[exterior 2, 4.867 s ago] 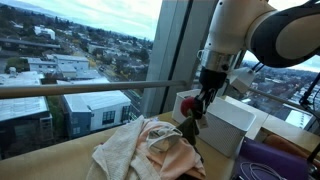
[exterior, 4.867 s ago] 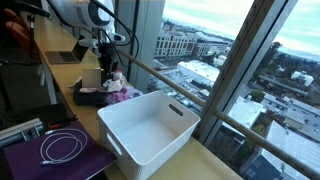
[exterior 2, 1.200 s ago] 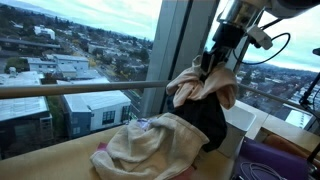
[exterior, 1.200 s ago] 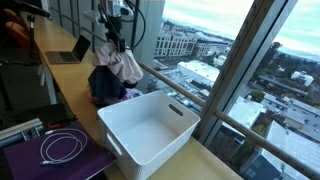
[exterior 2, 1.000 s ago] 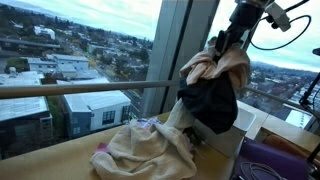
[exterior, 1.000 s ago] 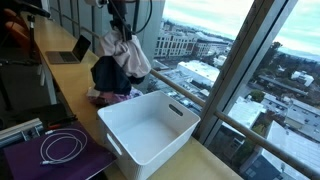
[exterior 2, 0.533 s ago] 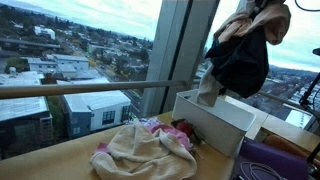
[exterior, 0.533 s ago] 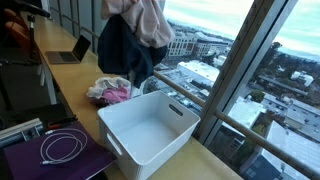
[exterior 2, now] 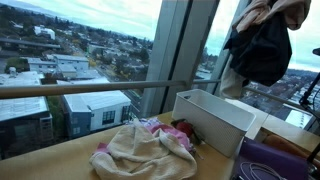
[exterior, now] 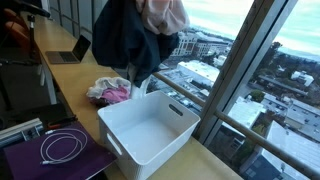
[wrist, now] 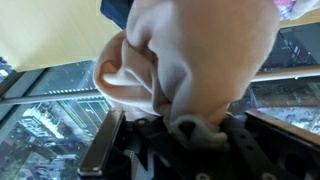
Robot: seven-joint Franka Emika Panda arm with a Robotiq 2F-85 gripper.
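Observation:
My gripper (wrist: 190, 128) is shut on a bundle of clothes: a pale pink garment (exterior: 165, 12) and a dark navy garment (exterior: 125, 42) hanging below it. The bundle hangs high above the far rim of the white bin (exterior: 150, 125). In the other exterior view the dark garment (exterior 2: 262, 48) and the pink one (exterior 2: 275, 10) hang above the bin (exterior 2: 215, 118). The gripper itself is out of frame in both exterior views. In the wrist view the pink cloth (wrist: 190, 50) fills the picture and is pinched between the fingers.
A pile of leftover clothes (exterior: 112, 90) lies on the wooden counter beside the bin; it shows as a beige and pink heap (exterior 2: 145, 150). A purple mat with a white cable (exterior: 62, 148) lies at the front. A laptop (exterior: 72, 50) stands at the back. Glass window wall runs alongside.
The gripper has lifted the pink and navy garments from the pile and carried them up and over toward the bin. The rest of the pile stays on the counter.

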